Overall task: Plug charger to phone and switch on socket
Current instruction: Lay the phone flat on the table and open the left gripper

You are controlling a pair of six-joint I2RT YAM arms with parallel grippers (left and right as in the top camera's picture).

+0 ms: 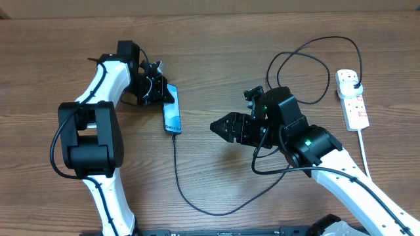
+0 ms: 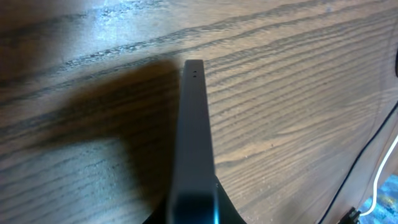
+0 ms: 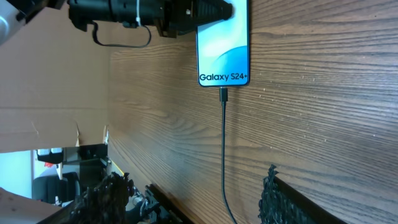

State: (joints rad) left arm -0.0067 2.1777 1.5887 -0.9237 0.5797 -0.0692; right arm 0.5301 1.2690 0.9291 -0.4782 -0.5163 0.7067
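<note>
The phone (image 1: 172,110) is held above the wooden table, blue screen up. The "Galaxy" text on the phone (image 3: 224,43) is at its near short edge. My left gripper (image 1: 157,93) is shut on the far end of the phone. In the left wrist view the phone (image 2: 193,124) runs edge-on out of the left gripper (image 2: 194,218). The charger connector (image 3: 222,94) sits in the phone's port. The black charger cable (image 1: 177,170) loops across the table to the plug (image 1: 354,84) in the white socket (image 1: 354,108). My right gripper (image 1: 220,126) is open and empty, to the right of the phone. The cable (image 3: 224,162) passes below the right gripper (image 3: 194,180).
The socket's thick white cord (image 1: 365,154) runs toward the front right edge. Loops of black cable (image 1: 308,59) lie at the back right, behind my right arm (image 1: 308,141). Cardboard (image 3: 56,93) stands beyond the table in the right wrist view.
</note>
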